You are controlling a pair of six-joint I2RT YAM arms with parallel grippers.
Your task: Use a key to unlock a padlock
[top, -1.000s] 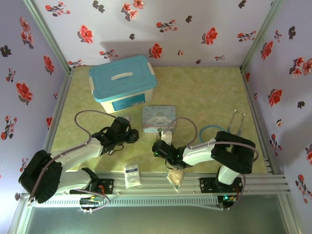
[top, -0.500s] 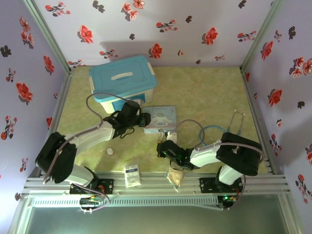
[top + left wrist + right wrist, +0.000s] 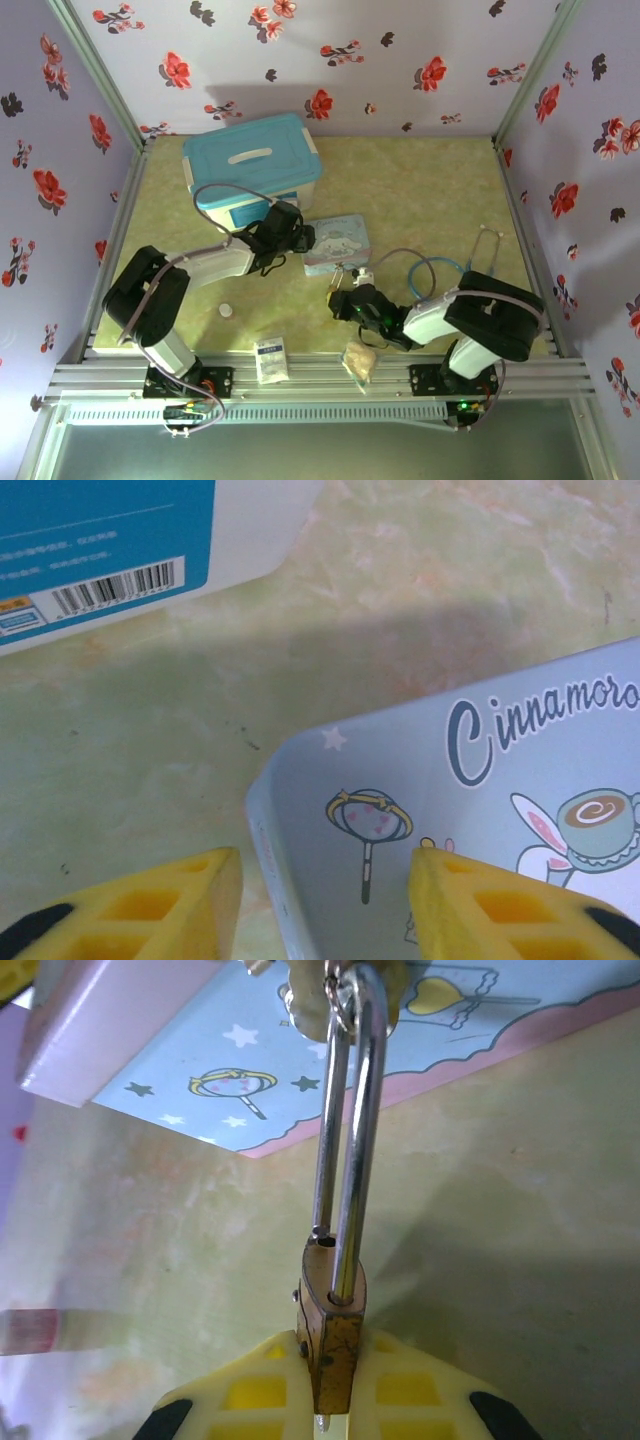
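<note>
Soft, even light fell from above in the top view: the worktop (image 3: 430, 190) was bright, and the storage box (image 3: 250, 165) cast a faint grey shadow on the back wall (image 3: 240, 100). At the left wrist a broad dim shadow crossed the worktop beside the tin (image 3: 480, 780), and the fingers (image 3: 150, 910) of the left gripper (image 3: 322, 890) were blurred at the bottom edge. At the right wrist the padlock (image 3: 330, 1330) stood sharp, its shackle (image 3: 358, 1130) glinting bright, while the left edge smeared out of focus.
</note>
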